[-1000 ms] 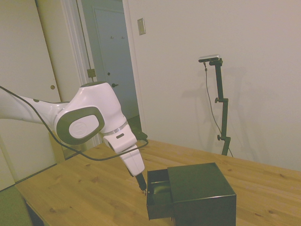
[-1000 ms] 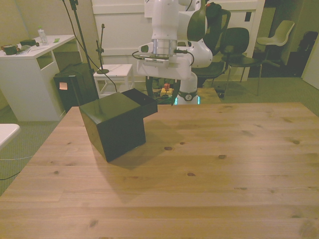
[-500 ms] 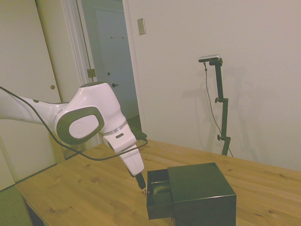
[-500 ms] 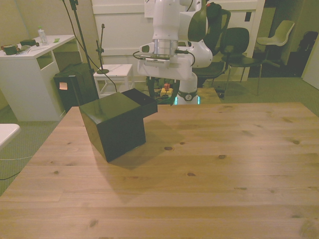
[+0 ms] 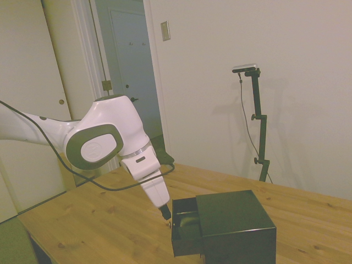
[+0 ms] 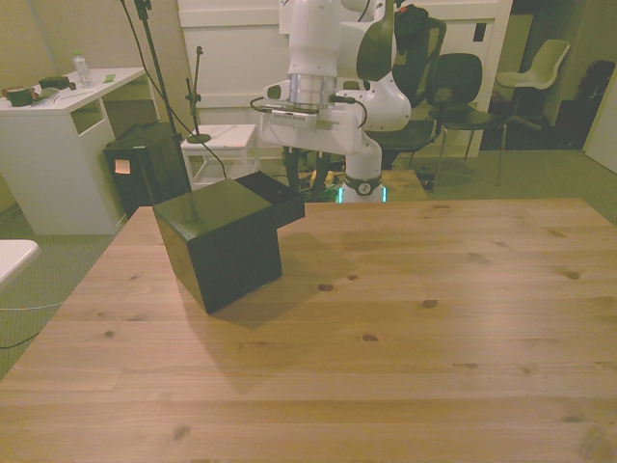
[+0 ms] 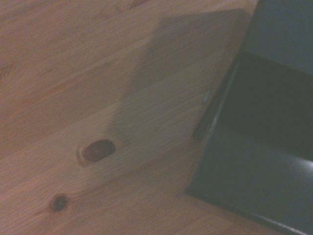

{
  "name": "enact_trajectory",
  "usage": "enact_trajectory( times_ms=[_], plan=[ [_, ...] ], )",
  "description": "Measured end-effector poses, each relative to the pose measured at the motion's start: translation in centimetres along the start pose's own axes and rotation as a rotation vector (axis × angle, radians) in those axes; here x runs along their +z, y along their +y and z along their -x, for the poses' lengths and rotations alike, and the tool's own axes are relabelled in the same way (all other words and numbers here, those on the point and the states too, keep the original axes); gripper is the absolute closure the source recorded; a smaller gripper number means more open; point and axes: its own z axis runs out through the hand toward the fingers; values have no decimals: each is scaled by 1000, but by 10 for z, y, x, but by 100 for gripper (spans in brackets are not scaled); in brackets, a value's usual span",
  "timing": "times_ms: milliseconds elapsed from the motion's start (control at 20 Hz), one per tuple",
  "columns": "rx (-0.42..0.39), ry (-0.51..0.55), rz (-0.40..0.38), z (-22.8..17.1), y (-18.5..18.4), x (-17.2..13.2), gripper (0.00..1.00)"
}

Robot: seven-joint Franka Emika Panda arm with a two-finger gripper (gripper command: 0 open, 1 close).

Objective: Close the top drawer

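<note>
The top drawer [image 5: 185, 221] is pulled partway out of the black cabinet [image 5: 236, 226], its front panel facing the arm. My gripper [image 5: 166, 214] hangs just off that panel, close beside the small knob [image 5: 171, 224], with its tip well above the table. In the front view the drawer [image 6: 277, 196] sticks out of the cabinet [image 6: 217, 246] toward the robot, and it hides the gripper's tip. The wrist view shows the drawer's dark edge [image 7: 254, 147] and the knob [image 7: 206, 97] over bare wood.
The cabinet stands at the front view's left on the wooden table [image 6: 434, 318]. Beyond the table are a white desk [image 6: 58, 125], a black bin [image 6: 145, 169] and chairs [image 6: 453, 87].
The wrist has shifted slightly toward the front view's left and the gripper tip has edged closer to the drawer front. The drawer stands as far out as before.
</note>
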Motion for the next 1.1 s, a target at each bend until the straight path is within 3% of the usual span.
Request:
enact_trajectory(
  times_ms=[400, 750, 1100],
  plan=[
    [60, 23, 7, -23, 12, -3, 100],
    [124, 46, -5, -68, 12, -3, 100],
    [135, 51, 2, -87, 5, 4, 100]
  ],
)
